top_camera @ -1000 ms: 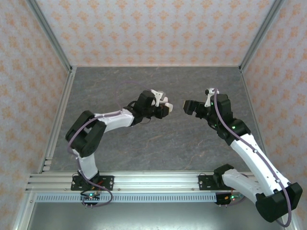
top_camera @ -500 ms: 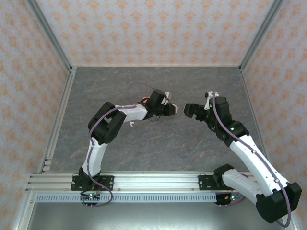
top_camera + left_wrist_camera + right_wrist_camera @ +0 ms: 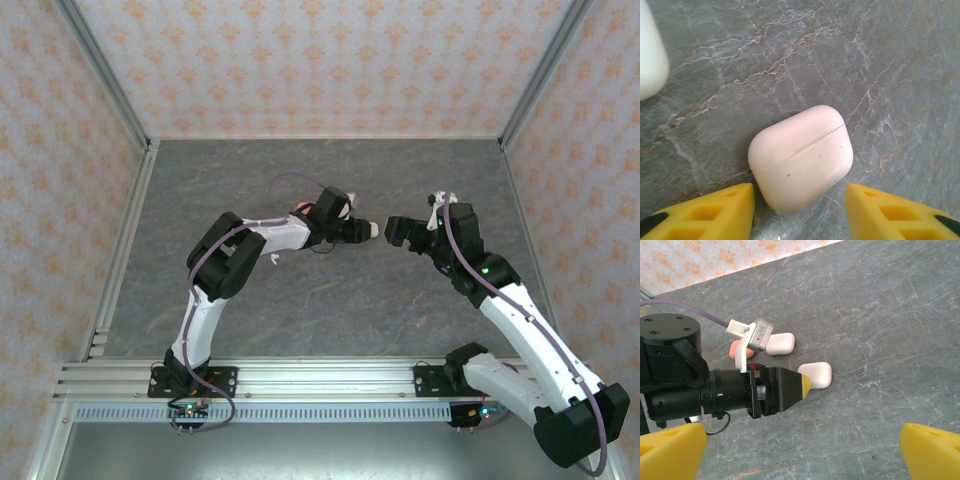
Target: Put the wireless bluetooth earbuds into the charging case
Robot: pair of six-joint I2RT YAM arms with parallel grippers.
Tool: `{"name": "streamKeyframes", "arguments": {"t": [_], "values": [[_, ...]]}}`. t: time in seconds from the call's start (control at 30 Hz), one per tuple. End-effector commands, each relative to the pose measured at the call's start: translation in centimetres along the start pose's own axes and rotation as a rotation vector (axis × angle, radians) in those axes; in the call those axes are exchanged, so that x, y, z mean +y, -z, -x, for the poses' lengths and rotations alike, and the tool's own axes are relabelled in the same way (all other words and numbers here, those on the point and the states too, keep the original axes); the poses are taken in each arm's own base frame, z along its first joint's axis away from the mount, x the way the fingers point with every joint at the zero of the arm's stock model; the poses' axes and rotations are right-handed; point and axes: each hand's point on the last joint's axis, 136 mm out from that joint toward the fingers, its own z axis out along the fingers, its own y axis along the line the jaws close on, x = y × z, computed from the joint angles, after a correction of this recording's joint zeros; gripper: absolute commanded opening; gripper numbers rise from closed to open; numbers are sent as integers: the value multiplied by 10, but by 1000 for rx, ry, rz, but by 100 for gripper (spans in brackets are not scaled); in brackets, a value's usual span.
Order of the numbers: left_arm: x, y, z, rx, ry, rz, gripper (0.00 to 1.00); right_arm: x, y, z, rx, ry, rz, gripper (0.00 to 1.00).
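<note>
My left gripper (image 3: 799,200) straddles the shut case (image 3: 800,155), jaws spread. The case lies on the table (image 3: 865,60), its seam slanting across the gap. Beyond, my right gripper (image 3: 800,450) hangs wide open, farther from the case.

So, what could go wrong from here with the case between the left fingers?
1. The case lies askew between the fingers of the open left gripper; closing could twist or push it rather than grip it.
2. Its lid is shut, so nothing can go in yet.
3. A second case lies close by and could be knocked.
</note>
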Motion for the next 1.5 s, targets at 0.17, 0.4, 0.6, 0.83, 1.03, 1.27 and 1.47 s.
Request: {"name": "streamKeyframes", "arguments": {"t": [0.17,0.4,0.6,0.83,1.03,1.27,1.47], "values": [[-33,74,38,-131,-114,9,57,3,1,-11,49,8,29,99],[-9,135,53,-238,-57,13,60,21,-16,-15,106,81,26,99],[56,193,46,-322,68,82,65,70,-58,-29,220,257,53,99],[122,262,24,-400,180,189,74,129,-123,-60,364,490,85,100],[167,301,2,-442,303,239,77,168,-174,-86,458,653,119,95],[179,317,-13,-451,326,276,78,193,-229,-117,547,738,162,87],[179,321,-18,-457,334,279,79,202,-266,-126,565,767,144,86]]}}
